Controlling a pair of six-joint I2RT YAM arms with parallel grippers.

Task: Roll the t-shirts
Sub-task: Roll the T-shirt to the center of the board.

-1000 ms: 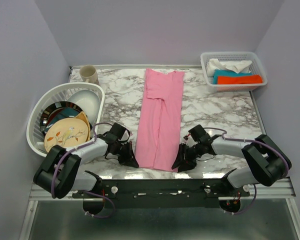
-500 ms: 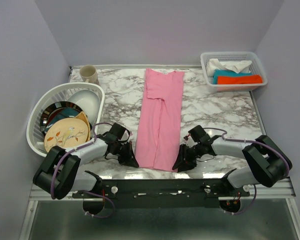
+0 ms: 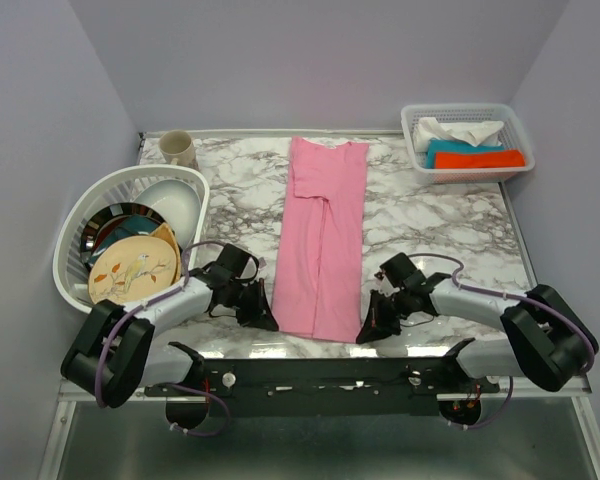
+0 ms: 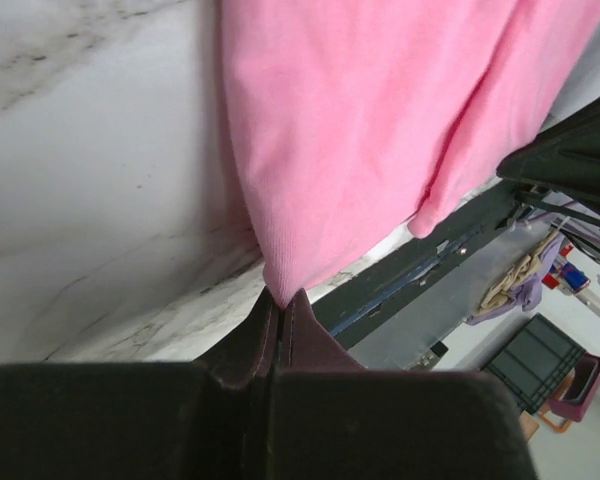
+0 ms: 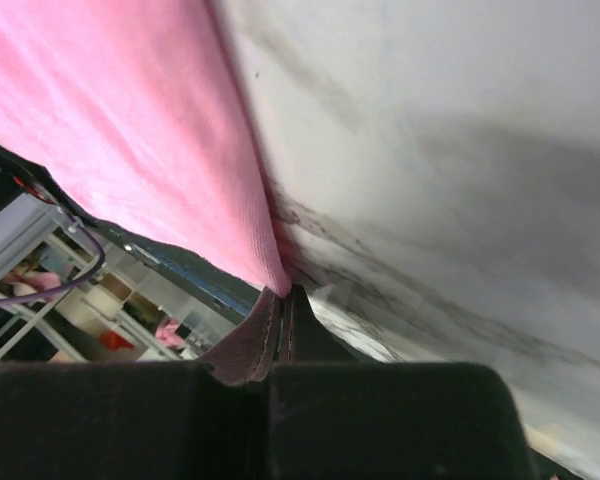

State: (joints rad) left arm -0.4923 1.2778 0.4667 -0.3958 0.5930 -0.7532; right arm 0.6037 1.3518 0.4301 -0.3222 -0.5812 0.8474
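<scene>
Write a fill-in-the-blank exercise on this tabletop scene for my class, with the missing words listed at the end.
The t-shirt on the marble table is coloured ____. Pinching the t-shirt's near corners are ____ grippers, the left gripper and the right gripper. The mug stands at the table's far ____ corner. The small basket holds white, teal and ____ cloths.
Missing words: pink; two; left; orange.

No text, label, brand, number or sign can be read in any view.
</scene>
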